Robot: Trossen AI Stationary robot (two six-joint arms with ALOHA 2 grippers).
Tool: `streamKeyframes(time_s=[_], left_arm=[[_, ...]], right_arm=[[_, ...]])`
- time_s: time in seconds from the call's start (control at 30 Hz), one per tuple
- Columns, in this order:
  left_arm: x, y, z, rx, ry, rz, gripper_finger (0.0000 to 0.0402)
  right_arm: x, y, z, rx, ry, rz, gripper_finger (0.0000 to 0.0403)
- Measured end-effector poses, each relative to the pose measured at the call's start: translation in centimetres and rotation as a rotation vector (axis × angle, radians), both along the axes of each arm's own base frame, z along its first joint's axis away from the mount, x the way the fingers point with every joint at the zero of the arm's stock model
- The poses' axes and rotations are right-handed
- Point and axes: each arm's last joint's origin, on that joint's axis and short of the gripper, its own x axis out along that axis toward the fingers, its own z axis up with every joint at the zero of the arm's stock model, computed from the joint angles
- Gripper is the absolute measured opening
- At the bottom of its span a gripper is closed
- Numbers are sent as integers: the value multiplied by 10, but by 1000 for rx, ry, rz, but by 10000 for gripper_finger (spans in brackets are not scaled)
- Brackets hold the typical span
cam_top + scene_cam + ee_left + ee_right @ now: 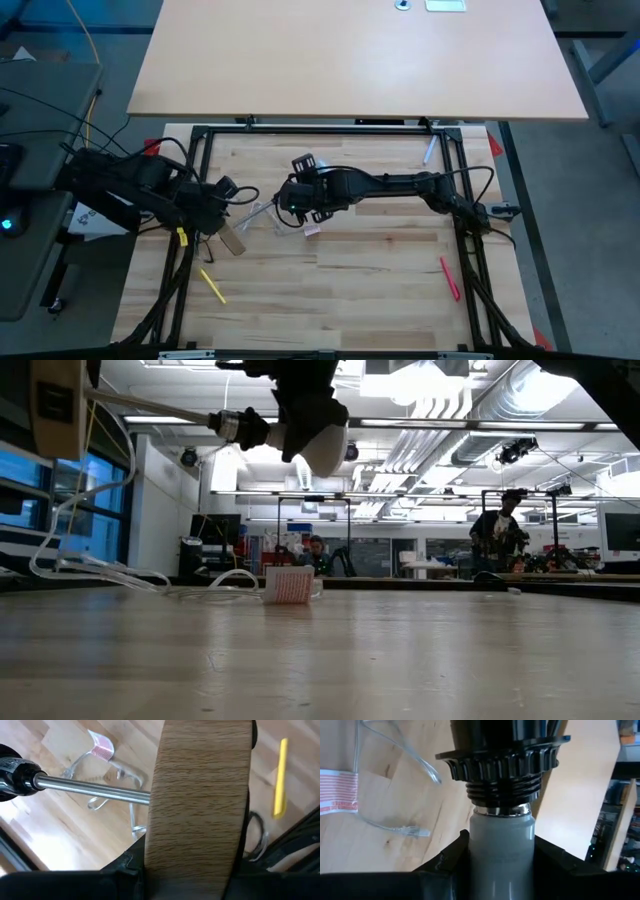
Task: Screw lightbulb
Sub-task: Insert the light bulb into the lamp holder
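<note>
My left gripper [222, 228] is shut on a round wooden disc [200, 805], the base of a lamp with a thin metal stem [95, 790] and a black socket [502, 755]. The lamp is held in the air with its stem level [150, 408]. My right gripper [287, 198] is shut on the small white lightbulb [325, 448]. The bulb's metal thread [502, 811] stands at the mouth of the socket. A clear cable with a red-and-white label [290, 585] trails from the lamp onto the table. My left gripper pinches the wooden disc across its thickness, one finger [127, 867] on each flat face, with the rim [197, 850] toward the wrist camera. The disc stands on edge, lifted clear of the table, with the stem pointing toward the table's right. My right gripper pinches the bulb's pale neck [502, 850] between its two fingers [447, 857], just behind the metal thread. The fingers lie across the bulb's axis and point mostly down at the table. The bulb is level and clear of the table, its thread end in the socket.
A yellow marker [212, 285] lies near the front left and a red marker [449, 278] at the front right. A white pen [428, 150] lies at the far right. The black frame [330, 128] borders the work area. People stand in the room beyond.
</note>
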Motion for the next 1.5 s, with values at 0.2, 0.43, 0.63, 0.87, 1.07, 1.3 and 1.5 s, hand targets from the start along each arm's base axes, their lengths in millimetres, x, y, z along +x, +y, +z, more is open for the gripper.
streamKeyframes(time_s=[0.2,0.43,0.63,0.87,1.07,1.3,1.5], left_arm=[[7,-1,-5,95,47,-66,108],[19,-4,-13,207,104,-136,108],[23,-6,-15,242,115,-152,107],[20,-13,-15,332,117,-241,107],[18,-18,-15,335,112,-266,107],[17,-21,-15,345,111,-300,107],[17,-21,-15,360,114,-333,107]], right_arm=[[-3,1,-3,88,20,-10,154],[-6,1,-5,148,48,-19,153],[-8,-2,-6,205,54,-49,153],[-8,-4,-7,297,58,-53,153],[-8,-2,-7,359,60,-44,153],[-8,-2,-8,492,64,-48,153],[-8,-9,-8,652,71,-74,153]])
